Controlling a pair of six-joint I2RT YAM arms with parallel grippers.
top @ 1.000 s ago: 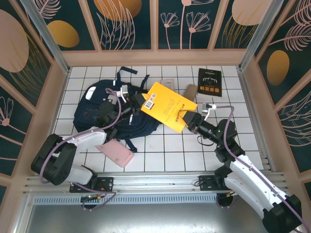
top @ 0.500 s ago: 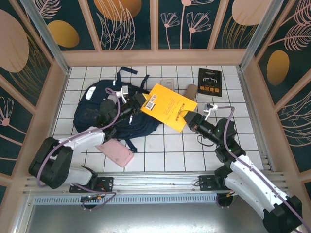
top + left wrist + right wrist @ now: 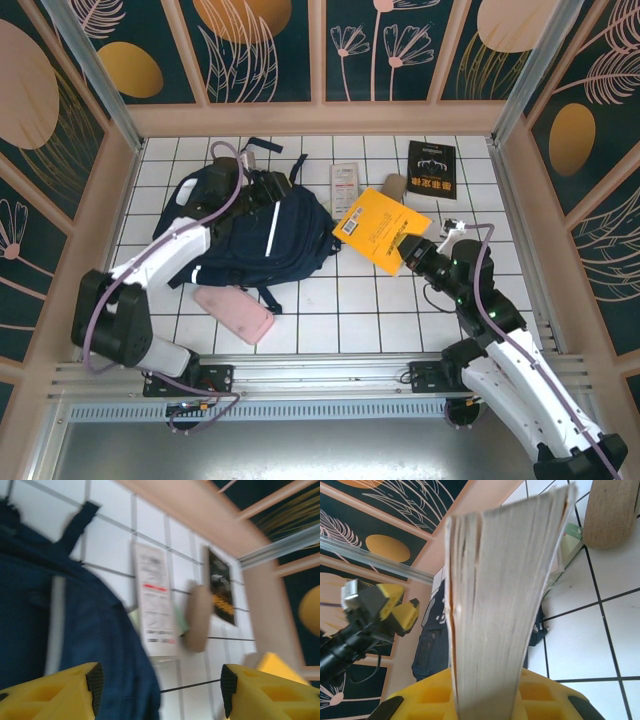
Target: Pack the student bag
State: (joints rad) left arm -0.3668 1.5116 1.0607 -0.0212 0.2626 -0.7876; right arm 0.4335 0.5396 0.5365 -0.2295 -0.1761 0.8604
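Navy student bag [image 3: 265,235] lies flat on the white-tiled table [image 3: 330,320]; left gripper [image 3: 159,676] above the bag's far end, jaws wide apart, seemingly empty (wrist view blurred). Right gripper [image 3: 408,248] right of the bag, jaws clamped on a yellow book [image 3: 378,226]; pink pouch [image 3: 235,312] just beside the bag's near edge.

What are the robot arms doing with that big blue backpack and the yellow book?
They are packing a school bag. The right claw is gripping a yellow book by one edge, holding it just to the right of the navy backpack. The left claw is open and empty, hovering over the backpack's far side. The book is not in the bag yet. A pink pouch lies on the table in front of the backpack, and a black book lies at the back.
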